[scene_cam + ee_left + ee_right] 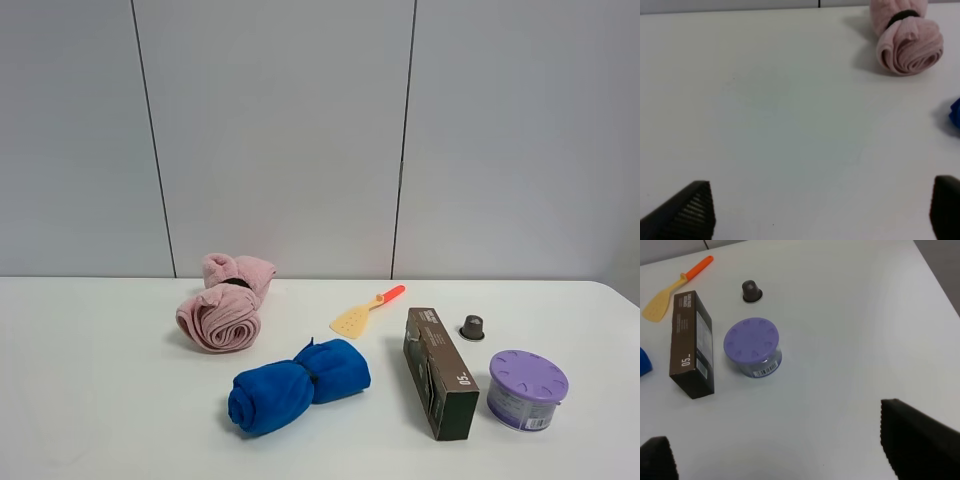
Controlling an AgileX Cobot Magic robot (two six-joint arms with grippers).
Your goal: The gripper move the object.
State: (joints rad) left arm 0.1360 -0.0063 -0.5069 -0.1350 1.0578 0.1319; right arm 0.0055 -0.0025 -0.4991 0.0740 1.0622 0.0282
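Note:
The long cardboard box [438,372], brown on top with dark green printed sides, lies flat on the white table right of the middle. It also shows in the right wrist view [687,342]. No arm shows in the exterior high view. My right gripper [771,422] is open and empty, well short of the box, with the purple tub between them. My left gripper [821,186] is open and empty over bare table on the left side. The box is out of the left wrist view.
A purple round tub [526,389] stands just right of the box, a small dark capsule [472,327] behind it. A blue rolled towel [295,385] lies left of the box, a pink rolled towel [225,305] farther back left, and a yellow spatula [362,313] with an orange handle behind.

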